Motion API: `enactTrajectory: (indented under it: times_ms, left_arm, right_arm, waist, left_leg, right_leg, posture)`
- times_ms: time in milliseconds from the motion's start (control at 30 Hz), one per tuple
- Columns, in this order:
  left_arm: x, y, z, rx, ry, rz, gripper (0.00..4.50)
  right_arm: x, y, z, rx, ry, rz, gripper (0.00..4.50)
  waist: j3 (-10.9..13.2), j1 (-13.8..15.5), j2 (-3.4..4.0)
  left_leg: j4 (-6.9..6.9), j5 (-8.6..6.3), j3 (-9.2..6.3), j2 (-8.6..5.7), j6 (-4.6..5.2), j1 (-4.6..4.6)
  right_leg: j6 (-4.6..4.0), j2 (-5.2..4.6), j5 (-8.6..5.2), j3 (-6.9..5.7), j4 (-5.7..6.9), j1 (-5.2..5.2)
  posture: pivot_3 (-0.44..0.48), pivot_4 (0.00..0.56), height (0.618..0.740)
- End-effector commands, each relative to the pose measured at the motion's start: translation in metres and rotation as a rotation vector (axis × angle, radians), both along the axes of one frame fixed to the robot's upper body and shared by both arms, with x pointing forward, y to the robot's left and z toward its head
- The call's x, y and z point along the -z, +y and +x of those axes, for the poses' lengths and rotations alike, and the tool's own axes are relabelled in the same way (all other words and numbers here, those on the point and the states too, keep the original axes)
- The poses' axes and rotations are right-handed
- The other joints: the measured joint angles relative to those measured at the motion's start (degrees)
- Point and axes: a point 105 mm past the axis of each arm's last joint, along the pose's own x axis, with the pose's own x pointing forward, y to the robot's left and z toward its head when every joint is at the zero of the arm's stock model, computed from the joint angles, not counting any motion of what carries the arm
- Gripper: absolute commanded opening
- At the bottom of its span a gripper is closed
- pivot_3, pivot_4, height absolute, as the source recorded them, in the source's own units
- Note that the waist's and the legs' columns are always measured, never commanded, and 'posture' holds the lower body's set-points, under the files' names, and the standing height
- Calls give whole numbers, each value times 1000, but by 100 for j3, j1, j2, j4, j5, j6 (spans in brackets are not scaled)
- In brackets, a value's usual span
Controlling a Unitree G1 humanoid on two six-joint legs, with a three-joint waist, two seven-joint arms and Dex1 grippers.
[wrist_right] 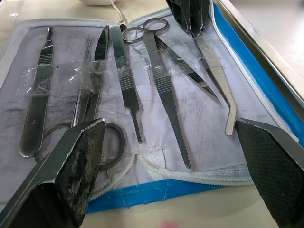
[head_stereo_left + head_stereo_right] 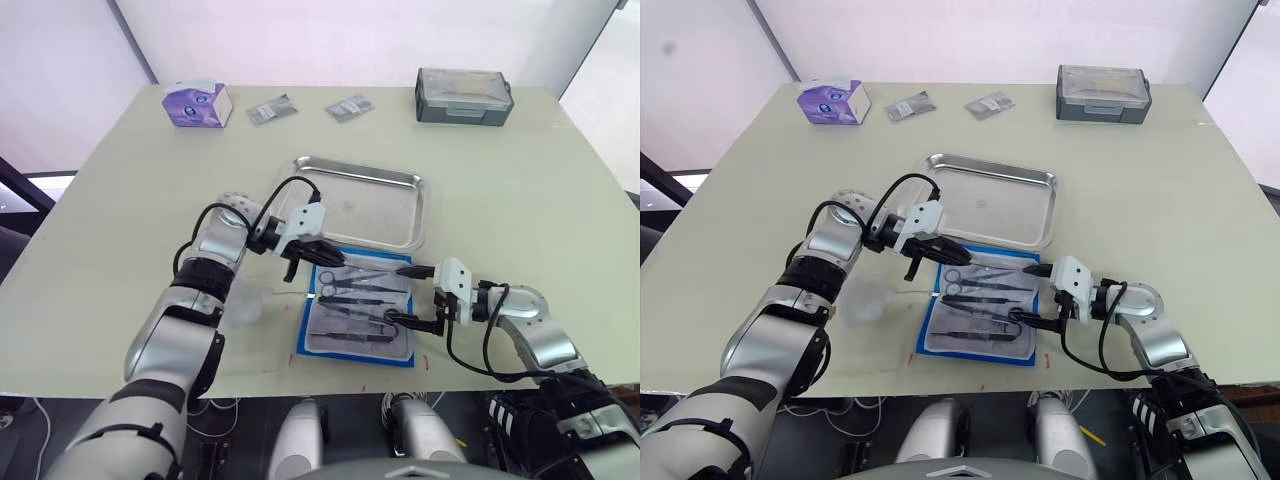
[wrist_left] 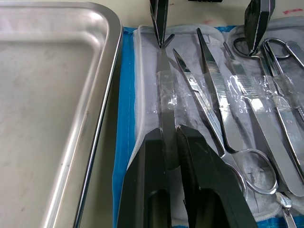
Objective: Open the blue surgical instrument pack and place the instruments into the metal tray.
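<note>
Open blue surgical instrument pack (image 2: 357,312) lies on the bench just in front of the metal tray (image 2: 362,199)
Left wrist view shows the left end effector (image 3: 170,135) pinching one slim instrument (image 3: 166,85); right end effector (image 1: 168,137) gapes wide

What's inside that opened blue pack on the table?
The blue surgical instrument pack lies open, showing slim steel instruments, scissors and tweezers, tucked under clear straps on its pale lining. The left gripper covers one tool's end.
</note>
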Motion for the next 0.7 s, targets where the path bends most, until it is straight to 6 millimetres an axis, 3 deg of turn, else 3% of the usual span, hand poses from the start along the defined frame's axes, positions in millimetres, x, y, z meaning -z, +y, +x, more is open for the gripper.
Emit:
enactTrajectory:
  times_ms: [33, 700]
  left_arm:
    - [-13, 9, 2, -26, -45, -10, 33]
    - [-22, 24, -5, -83, -35, -39, 33]
  right_arm:
    - [43, -6, -15, -2, 142, -143, 4500]
    - [48, -8, -14, 25, 201, -188, 4500]
  waist:
    - [0, -8, 0]
    - [0, -63, 0]
  left_leg:
    - [0, 0, 0, 0, 0, 0]
    - [0, 0, -3, 0, 0, 0]
  right_leg:
    - [0, 0, 0, 0, 0, 0]
    - [0, -1, 0, -2, 0, 0]
  posture:
    - [0, 150, 731]
    - [0, 150, 731]
